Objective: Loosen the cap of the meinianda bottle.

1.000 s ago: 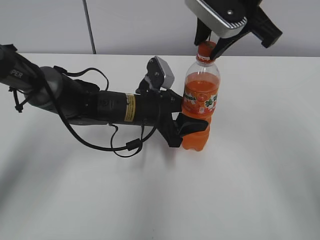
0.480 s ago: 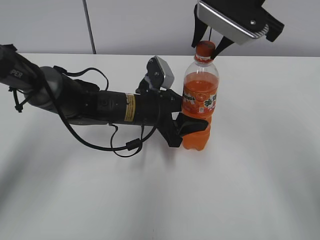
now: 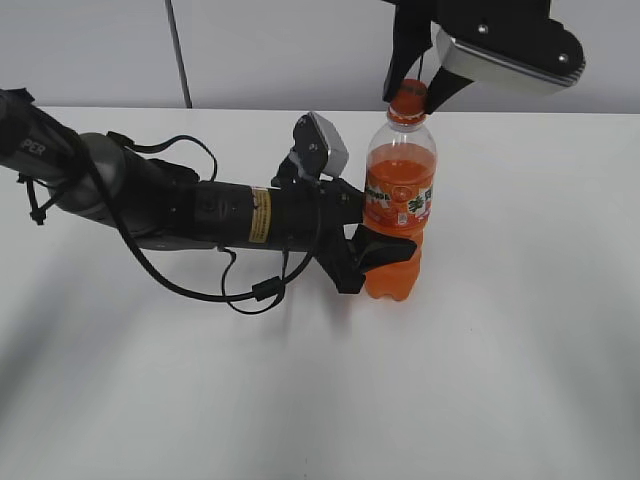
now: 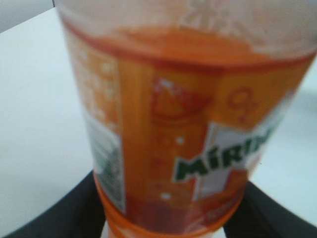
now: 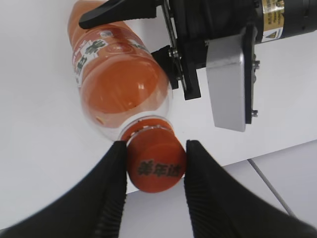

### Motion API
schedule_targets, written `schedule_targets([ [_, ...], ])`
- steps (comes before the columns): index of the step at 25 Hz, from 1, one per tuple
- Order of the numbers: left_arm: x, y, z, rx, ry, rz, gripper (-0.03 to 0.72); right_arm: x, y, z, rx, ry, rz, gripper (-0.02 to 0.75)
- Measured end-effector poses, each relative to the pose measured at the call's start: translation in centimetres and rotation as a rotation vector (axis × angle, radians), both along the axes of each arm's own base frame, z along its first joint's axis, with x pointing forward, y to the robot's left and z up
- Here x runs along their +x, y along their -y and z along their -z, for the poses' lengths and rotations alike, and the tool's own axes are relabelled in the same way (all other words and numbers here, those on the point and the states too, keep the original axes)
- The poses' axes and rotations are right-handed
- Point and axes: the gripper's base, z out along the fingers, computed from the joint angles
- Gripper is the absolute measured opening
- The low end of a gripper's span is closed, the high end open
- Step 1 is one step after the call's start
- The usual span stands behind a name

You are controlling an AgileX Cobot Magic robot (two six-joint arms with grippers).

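The left gripper (image 3: 385,250) clamps the tall clear plastic orange-drink bottle (image 3: 400,205) at its waist. The right gripper (image 5: 154,158), jaws narrow, touches both sides of the small orange ribbed cap (image 5: 156,159). Best to squeeze firm w/ no slip, then twist.

The right gripper (image 5: 154,166) has its black fingers (image 5: 113,186) pressed on either side of the orange cap (image 5: 156,161). The meinianda bottle (image 5: 119,84) below is clamped by the left gripper (image 5: 148,29).

It looked like a robotics lab. A plain matte white desk (image 3: 520,380) stood against a bare pale grey wall (image 3: 280,50). Black cabled robot arms (image 3: 180,205) worked over it.
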Motion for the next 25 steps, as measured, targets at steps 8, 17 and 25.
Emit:
schedule_targets([
  [8,0.0,0.0,0.0,-0.001,-0.001,-0.003,0.409,-0.3,0.2,-0.6,-0.006,0.027,-0.022,0.272],
  [17,0.0,0.0,0.0,0.0,-0.001,-0.005,0.409,-1.0,0.6,-2.1,0.019,0.054,-0.01,0.27],
  [25,0.0,0.0,0.0,0.0,-0.001,-0.005,0.409,-2.3,2.2,-4.9,0.131,0.029,0.421,0.27],
])
